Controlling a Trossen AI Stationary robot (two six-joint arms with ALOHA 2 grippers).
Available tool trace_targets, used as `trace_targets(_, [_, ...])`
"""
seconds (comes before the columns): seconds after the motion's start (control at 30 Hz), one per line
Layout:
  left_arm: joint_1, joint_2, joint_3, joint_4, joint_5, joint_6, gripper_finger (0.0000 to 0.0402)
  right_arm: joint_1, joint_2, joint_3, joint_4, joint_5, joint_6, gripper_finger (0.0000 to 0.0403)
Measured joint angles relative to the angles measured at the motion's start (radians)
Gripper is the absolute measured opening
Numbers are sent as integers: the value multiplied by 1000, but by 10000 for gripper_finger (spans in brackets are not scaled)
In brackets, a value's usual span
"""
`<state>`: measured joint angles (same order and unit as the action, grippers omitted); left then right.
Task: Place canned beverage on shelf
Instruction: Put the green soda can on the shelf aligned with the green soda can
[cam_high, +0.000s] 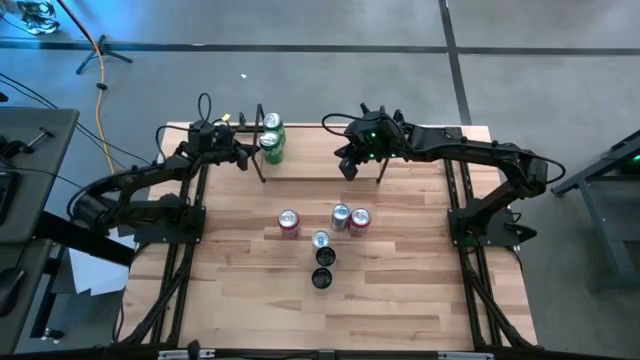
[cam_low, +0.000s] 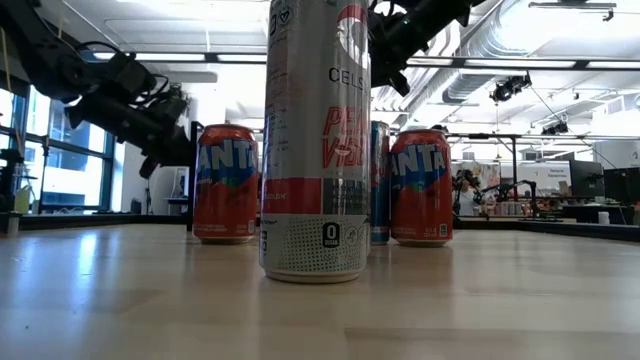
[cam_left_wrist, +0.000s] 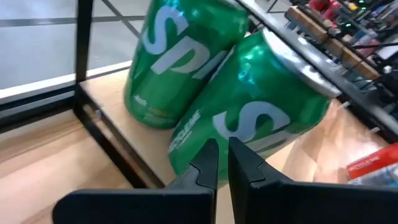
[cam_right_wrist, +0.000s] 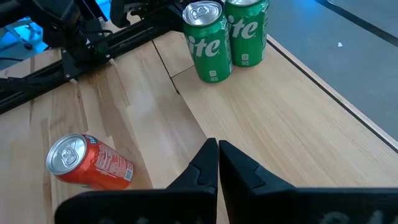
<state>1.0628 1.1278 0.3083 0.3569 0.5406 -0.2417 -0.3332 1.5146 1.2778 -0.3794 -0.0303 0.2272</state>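
The shelf (cam_high: 310, 168) is a pale board with black wire uprights, lying along the table's far edge. Two green cans stand upright on its left end, one behind the other (cam_high: 270, 125), (cam_high: 272, 149); both also show in the right wrist view (cam_right_wrist: 208, 43), (cam_right_wrist: 245, 28). My left gripper (cam_left_wrist: 222, 149) is shut and points at the side of the nearer green can (cam_left_wrist: 261, 106), beside the shelf's left upright (cam_left_wrist: 84, 43). My right gripper (cam_right_wrist: 217, 152) is shut and empty, and hangs above the shelf's right half (cam_right_wrist: 267, 118). My left gripper has its shut fingertips (cam_left_wrist: 210, 152) close against the lower side wall of the nearer green can (cam_left_wrist: 205, 134), coming slanting down from the table's left. I cannot tell whether they touch it. The can stands on the shelf board.
A cluster of cans stands mid-table: two red ones (cam_high: 289, 222), (cam_high: 359, 220), a silver one (cam_high: 341, 215) and a slim one (cam_high: 321, 240). The low view is filled by a tall silver can (cam_low: 315, 140). The shelf's middle is bare wood.
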Motion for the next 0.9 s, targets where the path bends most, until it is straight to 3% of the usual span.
trace_targets(0.47, [-28, 50, 0, 58, 1, -18, 0, 0, 0, 0, 3, 0, 0, 0])
trace_targets(0.67, [30, -21, 0, 31, -1, -17, 0, 6, 2, 0, 39, -5, 8, 0])
trace_targets(0.9, [85, -161, 0, -70, 7, -22, 0, 54, 81, 2, 199, -7, 44, 0])
